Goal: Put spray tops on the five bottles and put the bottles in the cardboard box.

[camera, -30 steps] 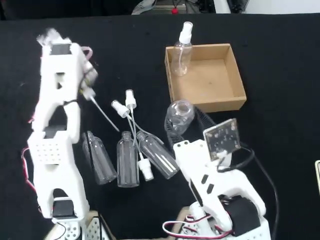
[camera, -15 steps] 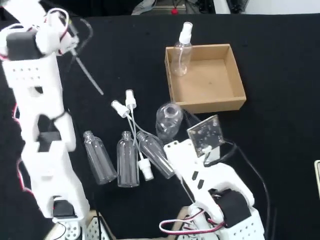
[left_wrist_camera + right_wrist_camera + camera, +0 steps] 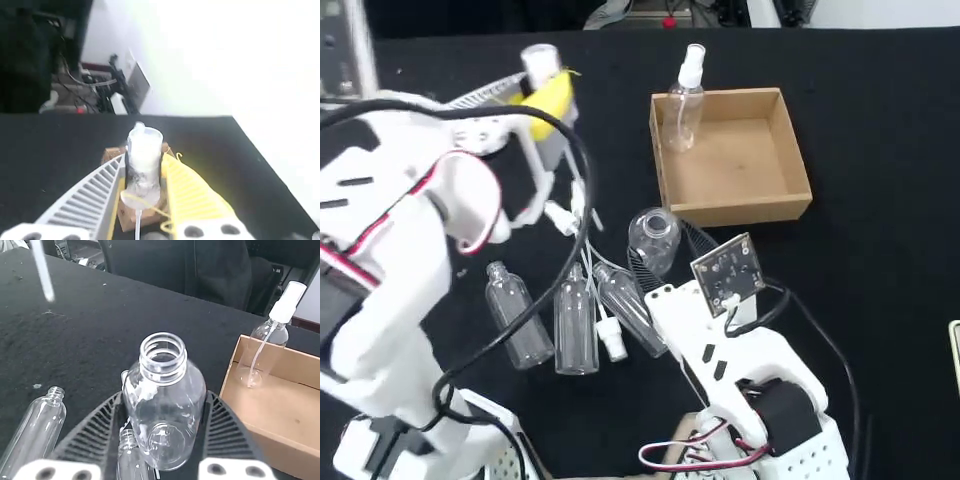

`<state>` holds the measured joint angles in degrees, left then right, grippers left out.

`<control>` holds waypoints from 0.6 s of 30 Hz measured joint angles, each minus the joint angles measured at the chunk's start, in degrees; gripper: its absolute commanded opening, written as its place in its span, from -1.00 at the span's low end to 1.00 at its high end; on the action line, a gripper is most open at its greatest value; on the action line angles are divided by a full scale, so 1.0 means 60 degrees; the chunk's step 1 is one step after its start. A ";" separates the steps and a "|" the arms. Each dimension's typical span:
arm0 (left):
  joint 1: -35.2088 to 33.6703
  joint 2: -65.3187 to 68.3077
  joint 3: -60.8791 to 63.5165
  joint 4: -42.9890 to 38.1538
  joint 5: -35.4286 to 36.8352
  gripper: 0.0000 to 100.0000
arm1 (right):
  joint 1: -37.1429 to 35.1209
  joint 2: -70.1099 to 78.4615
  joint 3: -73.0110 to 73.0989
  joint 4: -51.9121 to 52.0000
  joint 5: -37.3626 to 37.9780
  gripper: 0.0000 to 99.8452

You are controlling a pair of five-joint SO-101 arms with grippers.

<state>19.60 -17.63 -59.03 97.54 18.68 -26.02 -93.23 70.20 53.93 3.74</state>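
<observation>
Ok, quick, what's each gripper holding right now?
Left gripper: shut on a spray top.
Right gripper: shut on an uncapped bottle, held upright.

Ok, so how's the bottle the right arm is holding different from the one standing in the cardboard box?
The held bottle has an open neck; the boxed bottle wears a white spray top. The held bottle is clamped in the right gripper; the boxed bottle stands free in the cardboard box's corner. Both are clear plastic.
</observation>
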 measured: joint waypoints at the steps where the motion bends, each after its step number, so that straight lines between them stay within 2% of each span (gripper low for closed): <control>1: 0.0147 -0.0132 0.0278 -0.0029 0.0000 -0.88 | 0.0000 0.0000 0.0000 0.0000 0.0015 -0.73; 5: 0.0879 -0.1201 0.0484 0.0264 0.0000 -0.88 | 0.0000 0.0000 0.0000 0.0000 0.0059 -0.73; 10: 0.0366 -0.3355 0.1319 0.0264 0.0103 -0.88 | 0.0000 0.0000 0.0000 0.0000 0.0059 -0.73; 14: 0.0264 -0.3956 0.3971 -0.1026 0.0293 -0.88 | 0.0000 0.0000 0.0000 0.0000 0.0059 -0.73; 18: 0.0293 -0.4762 0.6769 -0.3165 0.0264 -0.86 | 0.0000 0.0000 0.0000 0.0000 0.0059 -0.73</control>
<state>21.36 -46.20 -18.42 78.55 20.26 -26.02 -93.23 70.20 53.93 4.09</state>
